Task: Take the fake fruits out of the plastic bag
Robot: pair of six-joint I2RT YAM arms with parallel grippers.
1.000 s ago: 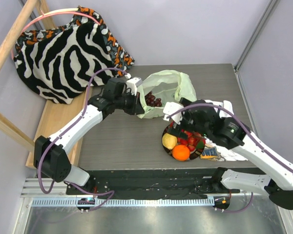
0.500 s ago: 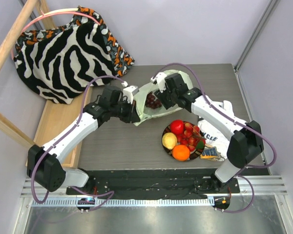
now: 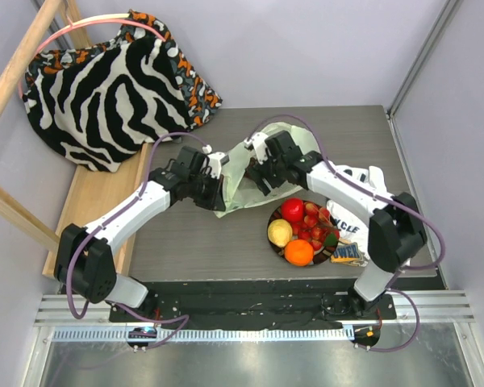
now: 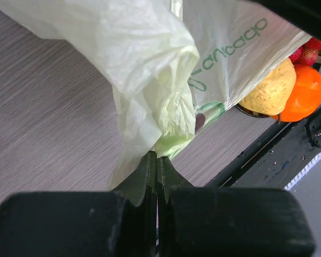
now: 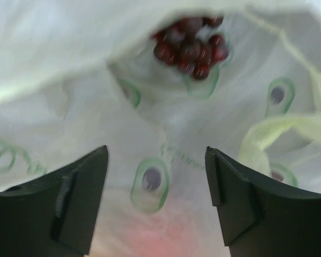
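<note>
The pale green-white plastic bag (image 3: pixel 240 173) lies mid-table. My left gripper (image 3: pixel 220 196) is shut on its near-left edge; in the left wrist view the bunched film (image 4: pixel 166 115) is pinched at the fingertips. My right gripper (image 3: pixel 256 171) is open, inside the bag's mouth. In the right wrist view the dark purple grape bunch (image 5: pixel 190 45) lies deep in the bag (image 5: pixel 69 64), ahead of the open fingers (image 5: pixel 80 187). A dark plate (image 3: pixel 273 219) holds the red apple (image 3: pixel 292 210), strawberries (image 3: pixel 313 228), yellow lemon-like fruit (image 3: pixel 280 233) and orange (image 3: pixel 298 252).
A white printed T-shirt (image 3: pixel 363 222) lies under and right of the plate. A zebra-striped cloth (image 3: pixel 105 89) sits at the back left on a wooden shelf (image 3: pixel 89 210). The table's front edge (image 3: pixel 274 278) runs just behind the arm bases.
My right arm swung from the plate to the bag and entered its mouth. My left gripper shifted slightly nearer, still holding the bag's edge; the bag has drooped over the grapes in the top view.
</note>
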